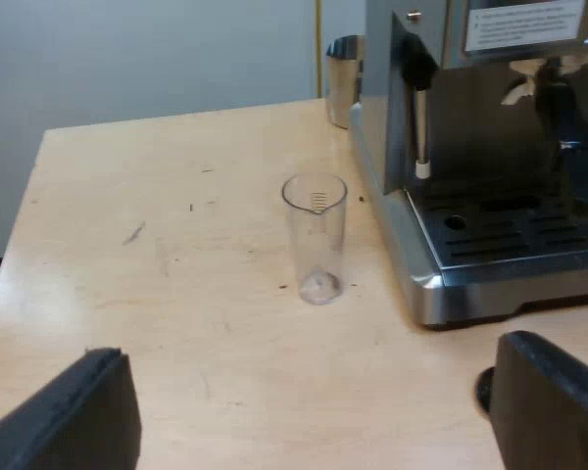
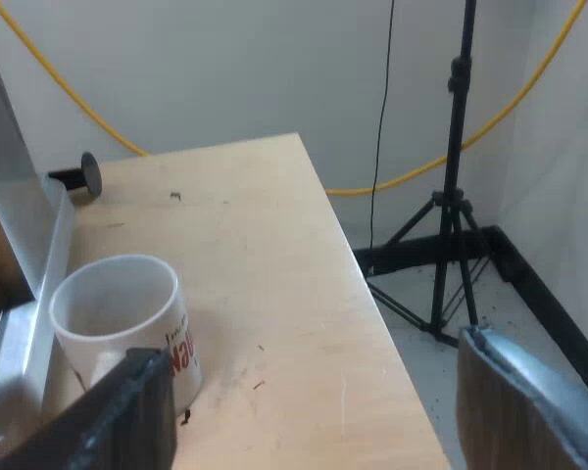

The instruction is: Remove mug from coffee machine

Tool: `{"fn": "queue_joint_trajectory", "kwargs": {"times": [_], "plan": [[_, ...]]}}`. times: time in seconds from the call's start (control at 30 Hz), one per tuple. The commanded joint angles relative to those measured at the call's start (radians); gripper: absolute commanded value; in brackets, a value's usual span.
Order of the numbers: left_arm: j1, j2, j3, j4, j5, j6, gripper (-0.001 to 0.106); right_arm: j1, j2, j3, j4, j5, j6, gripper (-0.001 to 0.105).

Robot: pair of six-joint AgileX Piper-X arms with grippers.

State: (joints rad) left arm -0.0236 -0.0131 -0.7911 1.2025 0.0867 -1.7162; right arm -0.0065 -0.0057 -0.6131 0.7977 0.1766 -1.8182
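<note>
A white mug with red lettering stands upright on the wooden table, close against the espresso machine's metal side. My right gripper is open just above the table; one of its fingers overlaps the mug's lower wall, and the mug is not between the fingers. My left gripper is open and low over the table, with nothing between its fingers. Beyond it, an empty measuring glass stands by the espresso machine.
The machine's steam wand hangs over its drip tray. A metal jug stands behind the machine. A black knob sticks out near the machine's side. Past the table's edge, a tripod stands on the floor.
</note>
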Motion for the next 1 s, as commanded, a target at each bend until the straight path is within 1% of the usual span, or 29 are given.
{"fn": "queue_joint_trajectory", "kwargs": {"times": [0.03, 0.23, 0.33, 0.5, 0.67, 0.77, 0.83, 1.0], "plan": [[0.0, -0.041, 0.037, -0.011, -0.062, -0.008, 0.087, -0.001, -0.048, 0.023, 0.001, -0.032, -0.01, 0.062], [0.0, -0.039, 0.117, -0.081, -0.06, -0.008, 0.087, -0.001, -0.048, 0.058, 0.006, -0.069, -0.01, 0.062], [0.0, -0.039, 0.17, -0.166, -0.06, -0.008, 0.087, -0.001, -0.048, 0.081, 0.034, -0.069, -0.01, 0.062], [0.0, -0.039, 0.211, -0.213, -0.06, -0.008, 0.087, -0.001, -0.046, 0.084, 0.113, -0.076, -0.01, 0.062], [0.0, -0.039, 0.247, -0.215, -0.06, -0.008, 0.087, -0.001, -0.046, 0.09, 0.134, -0.076, -0.01, 0.062], [0.0, -0.039, 0.269, -0.215, -0.054, -0.008, 0.087, -0.001, -0.046, 0.112, 0.134, -0.076, -0.01, 0.062], [0.0, -0.039, 0.28, -0.215, -0.044, -0.008, 0.087, -0.001, -0.046, 0.141, 0.13, -0.076, -0.01, 0.062], [0.0, -0.039, 0.297, -0.222, -0.041, -0.008, 0.087, -0.001, -0.046, 0.165, 0.085, -0.076, -0.01, 0.062]]}}
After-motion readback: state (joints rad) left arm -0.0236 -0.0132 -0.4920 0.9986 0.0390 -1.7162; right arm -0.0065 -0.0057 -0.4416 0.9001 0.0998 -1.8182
